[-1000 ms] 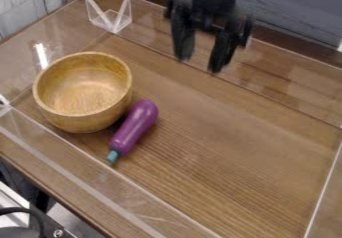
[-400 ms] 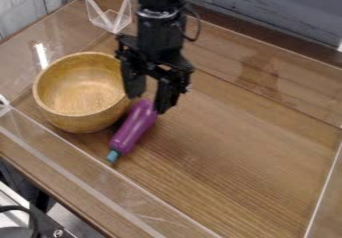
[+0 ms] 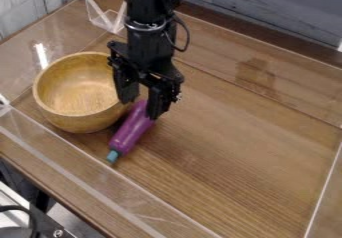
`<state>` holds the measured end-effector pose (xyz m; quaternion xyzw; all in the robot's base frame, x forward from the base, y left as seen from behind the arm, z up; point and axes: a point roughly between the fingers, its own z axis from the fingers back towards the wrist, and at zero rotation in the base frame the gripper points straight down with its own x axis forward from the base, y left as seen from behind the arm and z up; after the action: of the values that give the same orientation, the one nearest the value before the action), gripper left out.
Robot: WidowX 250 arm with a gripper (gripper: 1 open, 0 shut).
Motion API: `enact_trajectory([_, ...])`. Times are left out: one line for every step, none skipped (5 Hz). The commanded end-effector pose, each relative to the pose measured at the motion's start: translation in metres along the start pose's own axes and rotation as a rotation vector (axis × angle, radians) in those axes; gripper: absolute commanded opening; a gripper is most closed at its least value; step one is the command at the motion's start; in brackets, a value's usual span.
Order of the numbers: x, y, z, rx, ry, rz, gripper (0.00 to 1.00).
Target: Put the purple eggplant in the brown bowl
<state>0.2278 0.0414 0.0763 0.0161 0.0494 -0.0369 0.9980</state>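
The purple eggplant [image 3: 130, 132] lies on the wooden table just right of the brown bowl [image 3: 80, 90], its teal stem tip pointing toward the near edge. My gripper [image 3: 142, 100] points straight down over the eggplant's upper end, fingers spread open with nothing between them. One finger [image 3: 124, 92] hangs by the bowl's right rim, the other [image 3: 159, 104] to the right of the eggplant's top. The bowl holds nothing and stands upright.
A clear plastic wall [image 3: 147, 207] runs along the near and right edges of the table. A clear plastic holder [image 3: 104, 15] stands at the back behind the arm.
The gripper has come from the back right toward the near left and sunk, ending over the eggplant's upper end beside the bowl. Its fingers stayed open. Eggplant and bowl have not moved.
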Motion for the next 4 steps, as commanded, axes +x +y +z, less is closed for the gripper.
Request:
enact_trajectory([0.003,0.005,0.007,0.016,-0.052,0.010,1.00])
enact_trajectory([0.003,0.005,0.002,0.021,-0.055,0.012,1.00])
enact_trajectory([0.003,0.005,-0.003,0.026,-0.059,0.014,1.00])
enact_trajectory([0.004,0.006,-0.007,0.031,-0.064,0.014,1.00])
